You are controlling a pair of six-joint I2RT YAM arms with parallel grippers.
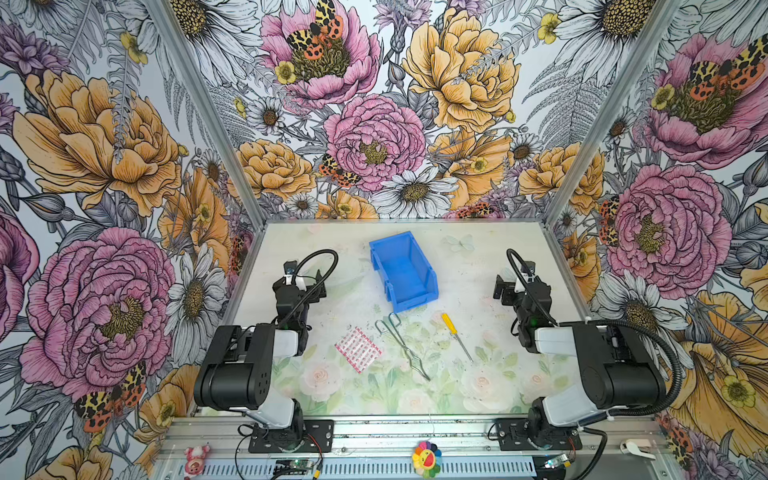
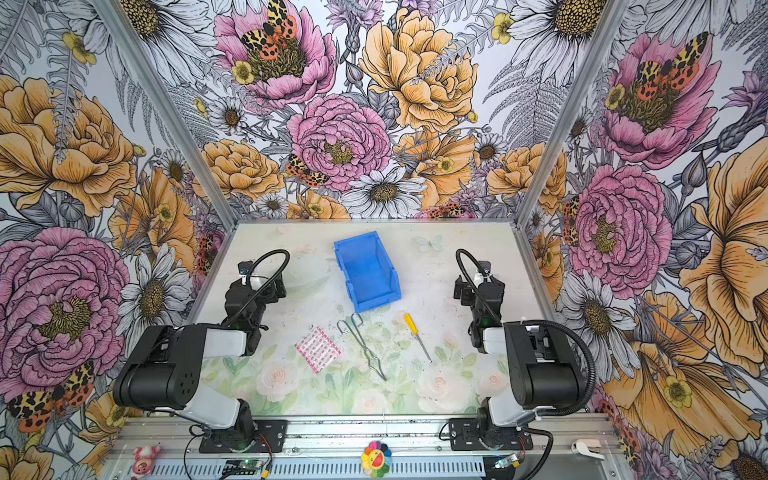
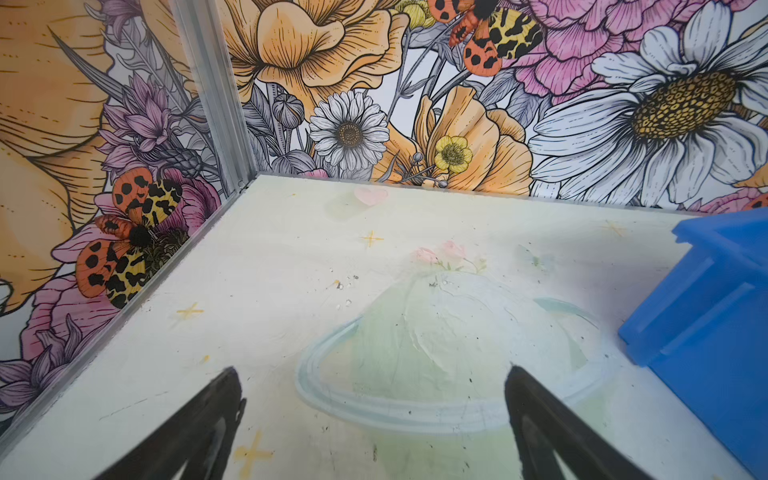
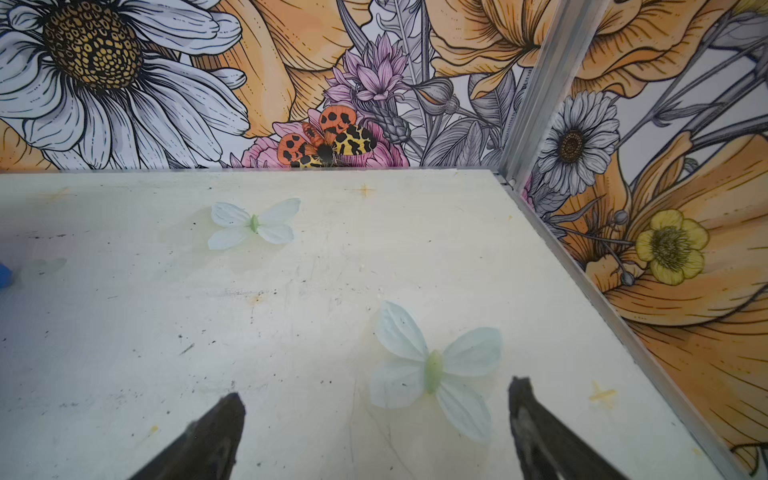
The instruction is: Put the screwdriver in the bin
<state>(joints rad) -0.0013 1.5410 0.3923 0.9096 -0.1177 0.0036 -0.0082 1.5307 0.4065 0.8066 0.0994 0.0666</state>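
**Screwdriver out, bin empty**

In both top views I see the screwdriver (image 1: pixel 458 338) (image 2: pixel 419 340) lying flat. Yellow handle, thin silver shaft. Handle end is toward the bin (image 1: pixel 405 274) (image 2: pixel 368 270), tip angled away to the near right. It sits near the bin's front-right corner, not touching. Bin: bright blue plastic, rect., upright, nothing inside, low lip on the near side, turned a bit skew. Left wrist cam catches its ribbed outer wall (image 3: pixel 715 316).

Bare table (image 1: pixel 478 266) surrounds the screwdriver (image 1: pixel 456 336); wire tongs (image 1: pixel 401 347) lie near, the bin (image 1: pixel 405 270) stands open-topped beyond.
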